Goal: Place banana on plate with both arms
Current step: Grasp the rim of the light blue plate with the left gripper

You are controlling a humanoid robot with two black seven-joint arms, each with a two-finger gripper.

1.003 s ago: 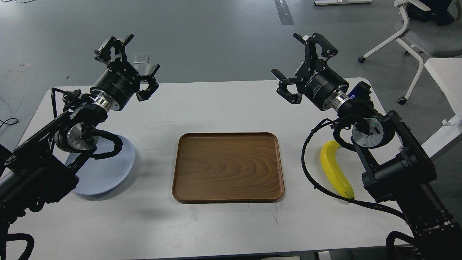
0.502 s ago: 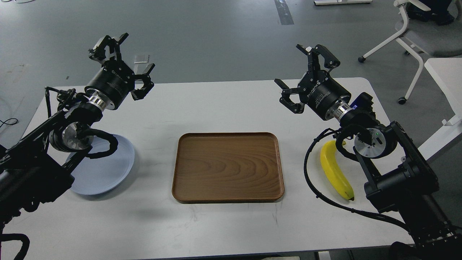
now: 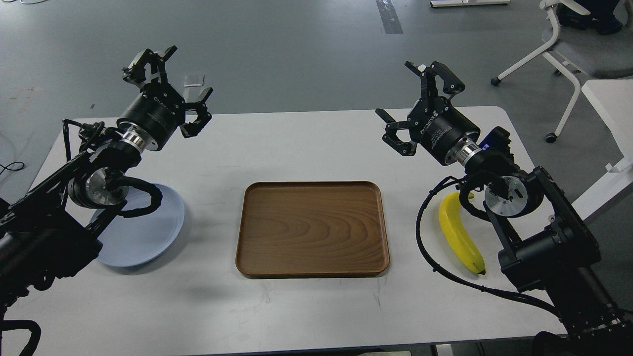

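Note:
A yellow banana point(image 3: 460, 236) with a dark tip lies on the white table at the right, beside my right arm's wrist and partly behind its cable. A pale blue-grey plate point(image 3: 143, 232) lies at the left, partly hidden under my left arm. My left gripper point(image 3: 170, 86) is open and empty, raised above the table's far left, beyond the plate. My right gripper point(image 3: 420, 101) is open and empty, raised above the table's far right, well beyond the banana.
A rectangular brown wooden tray point(image 3: 312, 228) lies in the middle of the white table point(image 3: 306, 143). A white office chair point(image 3: 568, 47) and another white table edge point(image 3: 610, 106) stand at the right, beyond the table.
Between 1.0 s and 0.5 s ago both arms moved a little: the left gripper went slightly left, the right gripper slightly down. Since then almost nothing has moved.

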